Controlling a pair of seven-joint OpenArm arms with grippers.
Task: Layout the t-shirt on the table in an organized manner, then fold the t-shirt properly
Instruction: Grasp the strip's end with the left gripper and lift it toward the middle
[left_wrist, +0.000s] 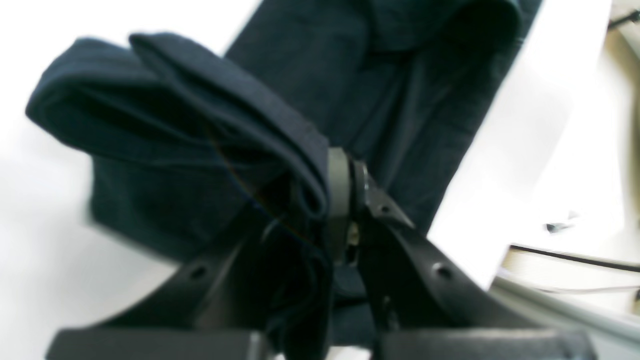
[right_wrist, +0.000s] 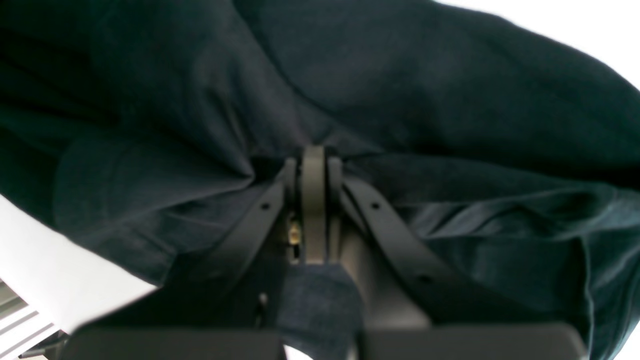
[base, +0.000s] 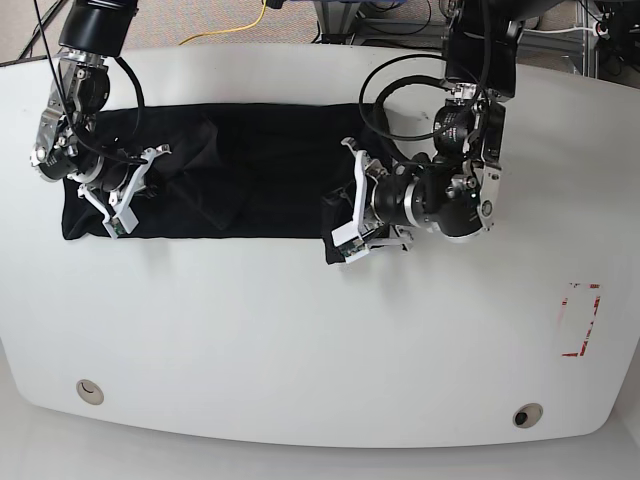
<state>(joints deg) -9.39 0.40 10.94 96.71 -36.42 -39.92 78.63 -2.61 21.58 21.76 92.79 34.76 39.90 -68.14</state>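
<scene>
Base view is showing you the t-shirt (base: 250, 170) lying as a long dark band across the far side of the table (base: 300, 340); your left gripper (left_wrist: 334, 200) is pinching a bunched fold at one end, and your right gripper (right_wrist: 314, 165) is clamping cloth at the other end

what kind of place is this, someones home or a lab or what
Most likely a robotics lab or test bench, not a home. Two robot arms work a black t-shirt on a white table with grommet holes and a red tape rectangle, and cables trail on the floor behind.
</scene>
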